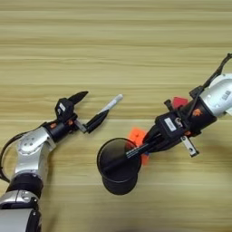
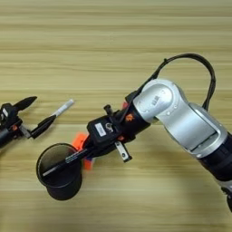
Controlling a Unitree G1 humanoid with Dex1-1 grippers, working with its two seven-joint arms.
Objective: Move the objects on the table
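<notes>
While the right arm leans in from the side, the left eye view shows its right gripper clamped on a slim black marker, whose long axis slants down and to the left so that the tip sits inside the black mesh cup. Orange faces of the puzzle cube peek out just behind the fingers, touching or nearly touching the cup's rim, and a small red block shows above the wrist. Further left, the left gripper is spread wide, one finger up, the other lying against the dark end of the silver-white marker, which points up and to the right on the table.

From the right eye view, the same picture holds: the right gripper grips the black marker over the cup, with the cube tucked beside it. The left gripper gapes at the picture's edge, the silver-white marker running away from its lower finger.

My guess is the black marker only needs letting go; the silver-white one lies nearest the left arm.
</notes>
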